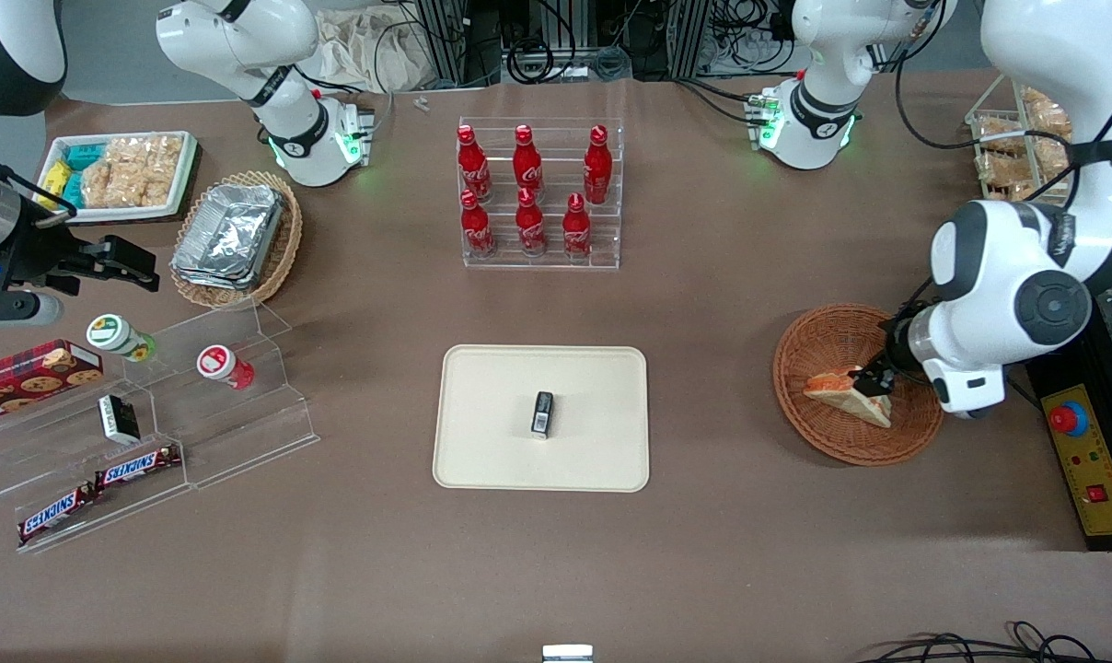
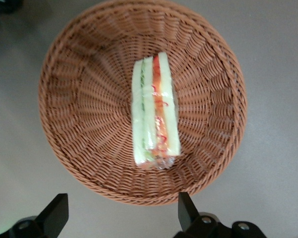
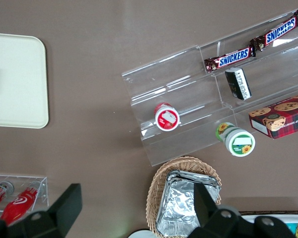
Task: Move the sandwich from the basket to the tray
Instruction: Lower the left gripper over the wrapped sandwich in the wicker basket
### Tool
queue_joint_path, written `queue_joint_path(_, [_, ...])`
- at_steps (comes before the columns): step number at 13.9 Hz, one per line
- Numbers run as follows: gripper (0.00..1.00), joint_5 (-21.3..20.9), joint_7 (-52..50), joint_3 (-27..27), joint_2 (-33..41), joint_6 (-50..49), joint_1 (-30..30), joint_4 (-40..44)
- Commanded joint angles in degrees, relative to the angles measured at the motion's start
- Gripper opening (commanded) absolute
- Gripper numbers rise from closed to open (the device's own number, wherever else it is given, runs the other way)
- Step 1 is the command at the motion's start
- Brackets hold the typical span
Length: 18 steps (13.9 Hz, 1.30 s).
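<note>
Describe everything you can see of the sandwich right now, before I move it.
The sandwich is a triangular white-bread wedge with orange-red and pale green filling layers, seemingly in clear wrap. It lies in the round reddish-brown wicker basket, resting on the weave near its middle. The left arm's pincer hovers above it, fingers spread open, not touching it.

The word SNICKERS reads in white-and-blue lettering on two brown chocolate bars lying end to end on the lowest step of the clear acrylic stepped shelf. White script in the Coca-Cola style runs down the six red bottles standing in the clear acrylic rack.
</note>
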<state>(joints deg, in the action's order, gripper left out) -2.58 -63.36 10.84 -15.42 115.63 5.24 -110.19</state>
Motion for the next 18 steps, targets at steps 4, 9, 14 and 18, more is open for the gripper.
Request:
queue_joint_path(4, [0.99,-5.21,-3.26,-0.12,-2.86,4.86,-1.29,-0.73])
queue_joint_path(9, [0.99,-5.94,-3.35,-0.38,-5.49,8.46,-0.59,-0.82])
queue_joint_path(14, [0.98,-6.03,-3.26,-1.7,-7.17,10.22,-0.5,-1.25])
queue_joint_path(18, [0.98,-6.03,-2.91,-2.58,-7.96,14.52,-0.5,-3.89])
